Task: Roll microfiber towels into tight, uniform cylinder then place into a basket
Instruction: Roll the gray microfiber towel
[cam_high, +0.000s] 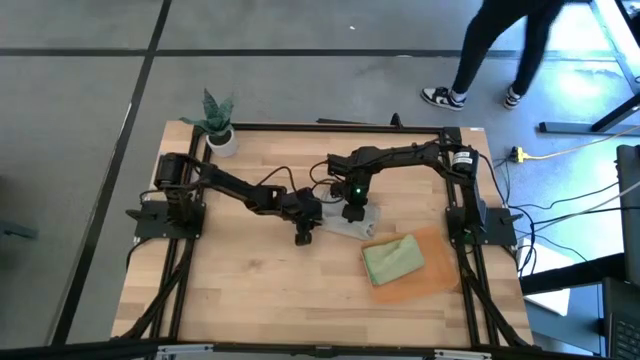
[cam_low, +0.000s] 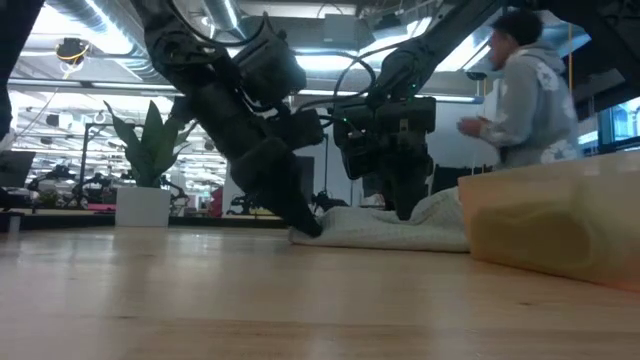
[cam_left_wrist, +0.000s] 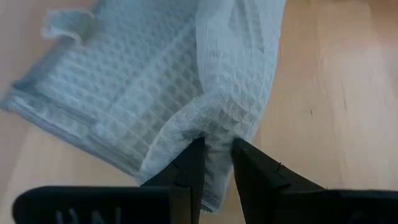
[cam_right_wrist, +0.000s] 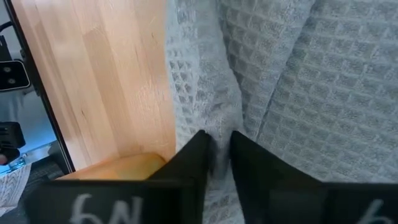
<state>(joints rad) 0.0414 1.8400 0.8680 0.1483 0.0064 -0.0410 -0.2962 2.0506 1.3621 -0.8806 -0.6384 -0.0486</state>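
The pale plank surface (cam_high: 250, 280) carries a flat orange-brown basket (cam_high: 435, 280) holding a folded green towel (cam_high: 392, 258). Just beside it, a waffle-textured grey towel (cam_high: 352, 224) is pinched by left tool (cam_left_wrist: 216, 152) and right tool (cam_right_wrist: 216, 144).

Markings survey: partly legible marks found on the right gripper, faint ones on the left.

On the dark body of the right gripper (cam_right_wrist: 216, 146), in its own wrist view, stand white hand-drawn characters (cam_right_wrist: 92, 206), cut off by the picture's edge; they read roughly as "6N", and a further stroke (cam_right_wrist: 377, 208) at the far side looks like a "6", though neither reading is certain. The left gripper (cam_left_wrist: 217, 149) carries faint pale strokes (cam_left_wrist: 78, 216) on its body in its wrist view, too dim to read. No label, brand, number or sign can be read in the high view or the low view.
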